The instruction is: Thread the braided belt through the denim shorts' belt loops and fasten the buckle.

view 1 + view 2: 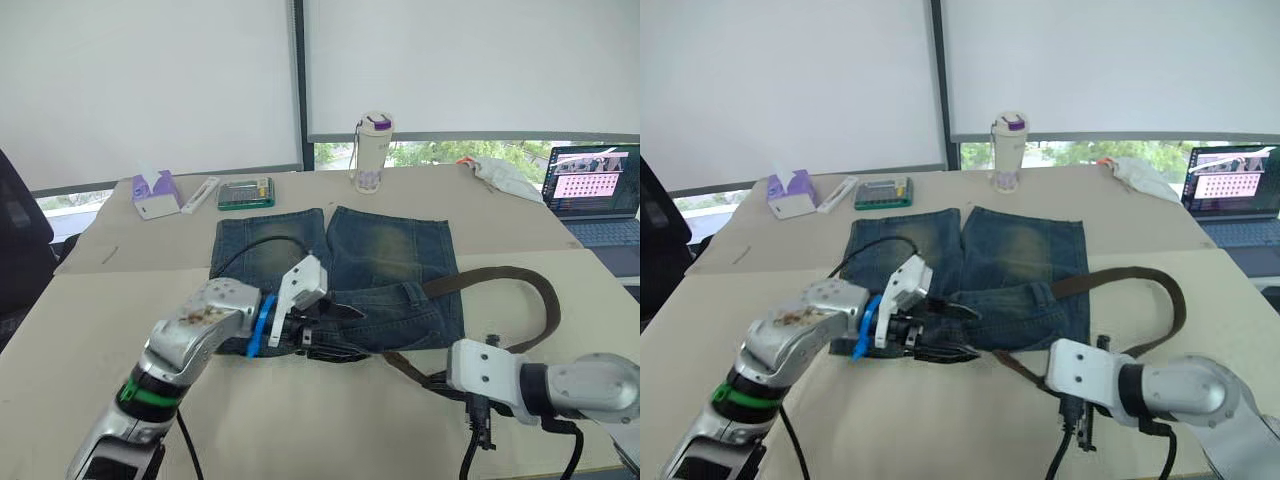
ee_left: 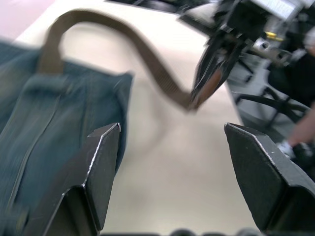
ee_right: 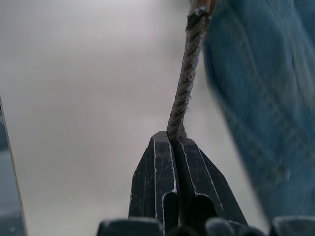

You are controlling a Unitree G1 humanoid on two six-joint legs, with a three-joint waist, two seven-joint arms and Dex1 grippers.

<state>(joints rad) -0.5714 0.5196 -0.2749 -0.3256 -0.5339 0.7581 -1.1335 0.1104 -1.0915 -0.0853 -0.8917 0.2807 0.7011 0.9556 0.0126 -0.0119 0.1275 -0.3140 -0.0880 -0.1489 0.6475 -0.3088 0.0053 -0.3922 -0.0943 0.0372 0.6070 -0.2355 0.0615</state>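
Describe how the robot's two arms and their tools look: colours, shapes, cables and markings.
Both arms are silver-grey metal with rounded casings and white blocks at the wrists. The left arm has a green ring, a blue clip by the wrist, brownish stains and a looping black cable. The right arm trails black cables. The left tool and the right tool each have two black, wedge-shaped fingers.

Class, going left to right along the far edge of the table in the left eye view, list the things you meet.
Purple and white tissue box → white flat stick-shaped item → green-framed calculator-like tray → white tumbler with purple lid → crumpled white cloth → open laptop.

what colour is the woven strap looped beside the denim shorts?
Dark brown: the long woven braided belt curves off the blue denim shorts; clearest in the left eye view.
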